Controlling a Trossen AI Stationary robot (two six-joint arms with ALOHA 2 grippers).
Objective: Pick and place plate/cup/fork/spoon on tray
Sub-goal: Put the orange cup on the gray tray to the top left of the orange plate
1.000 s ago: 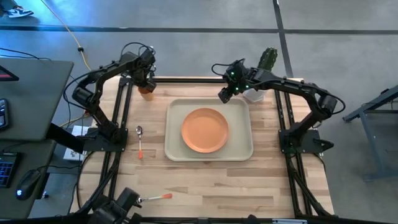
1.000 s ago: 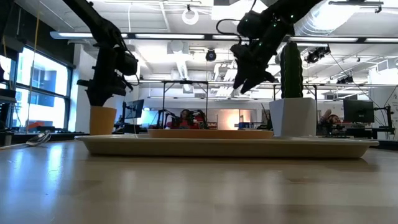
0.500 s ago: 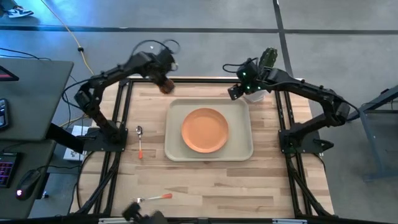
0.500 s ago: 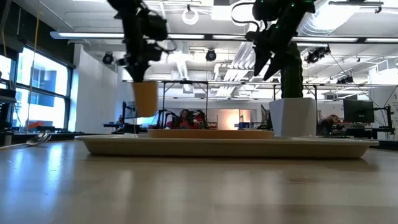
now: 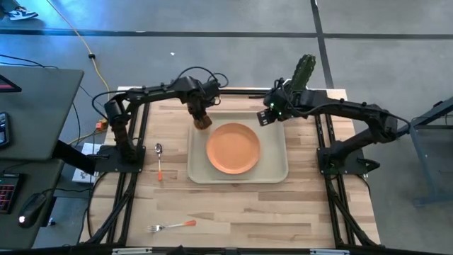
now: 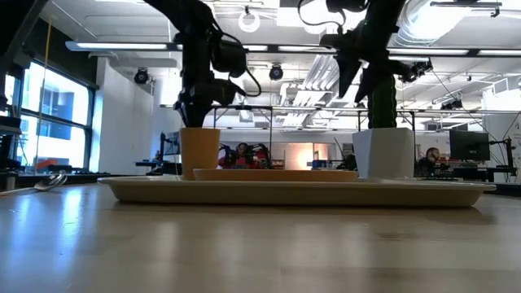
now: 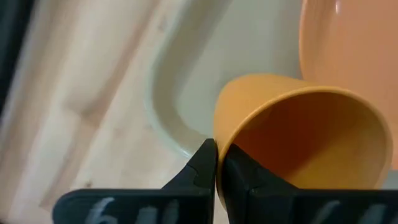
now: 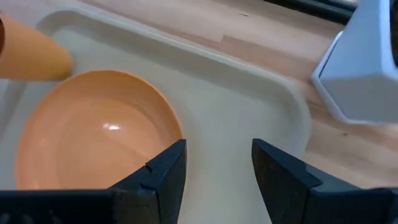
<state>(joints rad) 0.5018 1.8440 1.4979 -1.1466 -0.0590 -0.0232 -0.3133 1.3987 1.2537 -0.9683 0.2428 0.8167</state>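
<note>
Currently the cup (image 5: 203, 122) is being placed: it is held by the left gripper (image 5: 200, 112), whose fingers (image 7: 205, 171) are pinched together on its rim, over the far left corner of the tray (image 5: 272, 172), just beside the plate (image 5: 233, 148) that already lies in the tray's middle. From the low view the cup (image 6: 199, 151) appears level with the tray's rim (image 6: 146, 190), but whether its base touches the tray floor cannot be told. The next move is judged to call for the cup to be settled upright on the bare corner, clear of the plate's edge, and only then for the fingers to be parted and lifted straight off the rim.

The right gripper (image 5: 265, 116) is held over the tray's far right corner with its fingers (image 8: 163, 168) apart and nothing between them, near the white cactus pot (image 8: 365, 68). The spoon (image 5: 159, 160) is left on the desk (image 5: 233, 212) beside the tray's left edge, and the fork (image 5: 170, 226) nearer the front edge; both remain to be collected.

In the left wrist view, the cup's base is hidden. The fork cannot be found in the low view.
</note>
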